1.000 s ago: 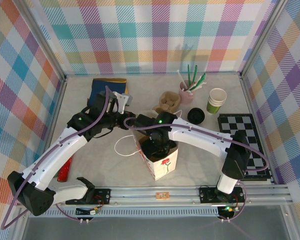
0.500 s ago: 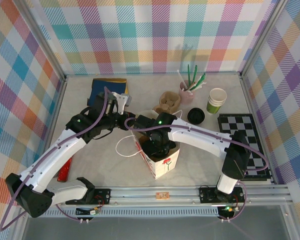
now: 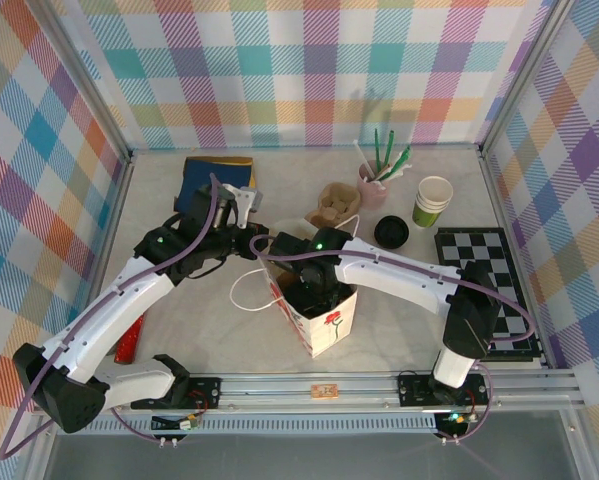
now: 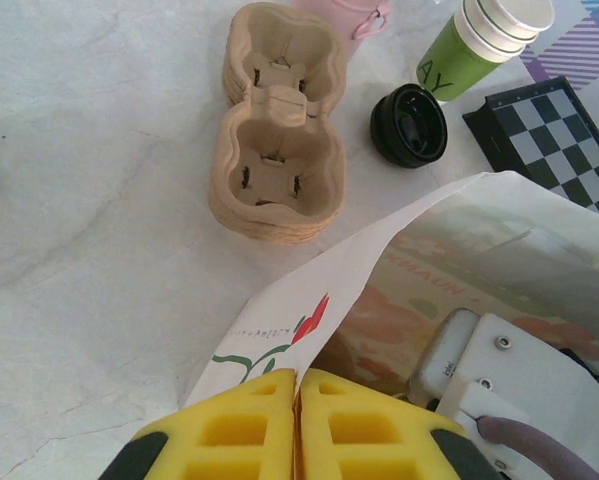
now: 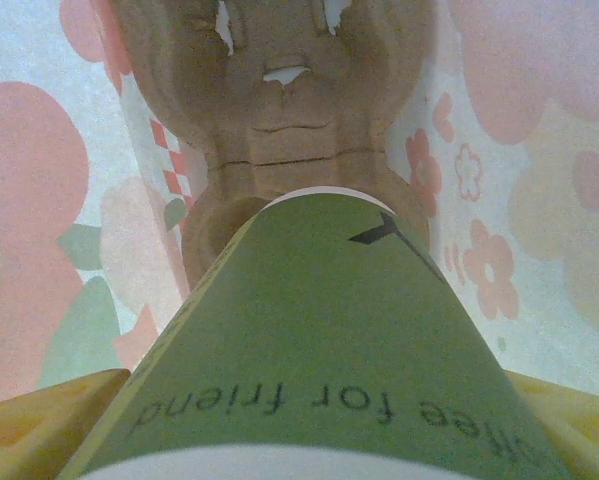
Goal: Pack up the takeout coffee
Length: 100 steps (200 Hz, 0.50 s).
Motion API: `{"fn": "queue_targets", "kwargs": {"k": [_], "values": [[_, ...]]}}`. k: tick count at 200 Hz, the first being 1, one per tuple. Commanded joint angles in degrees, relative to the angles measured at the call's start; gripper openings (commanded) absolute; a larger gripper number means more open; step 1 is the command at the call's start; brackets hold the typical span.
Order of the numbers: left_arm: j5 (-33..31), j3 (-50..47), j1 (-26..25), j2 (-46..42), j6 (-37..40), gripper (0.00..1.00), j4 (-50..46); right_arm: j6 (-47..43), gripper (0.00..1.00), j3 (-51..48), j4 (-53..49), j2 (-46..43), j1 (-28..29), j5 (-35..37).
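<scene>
Judged light and crushable, the takeout coffee (image 5: 319, 330) is clasped at its wall by the right end effector (image 5: 304, 430) (left end effector (image 4: 299, 425) pinching the bag (image 4: 379, 250)).

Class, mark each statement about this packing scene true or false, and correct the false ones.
1. The left gripper pinches the paper bag's rim. True.
2. The right gripper hovers over the chessboard. False: it reaches down inside the bag, holding the green takeout cup.
3. A pulp cup carrier lies in the bag below that cup. True.
4. The black lid sits on the white-rimmed cup. False: it lies on the table beside that cup.
</scene>
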Motion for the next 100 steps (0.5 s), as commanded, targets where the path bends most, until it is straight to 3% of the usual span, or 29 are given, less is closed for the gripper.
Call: {"fn": "queue_targets", "kwargs": {"k": [1,100], "values": [[-1.1,1.6,-0.8,0.3,-0.5,0.09,-0.3,0.9,0.31,-0.8,-0.2,-1.0,-0.4,-0.7],[-2.3,1.9,-0.8,0.7,-0.9,0.09,-0.1,2.4,0.31,-4.2,1.5,-2.1,-0.4,-2.4]]}}
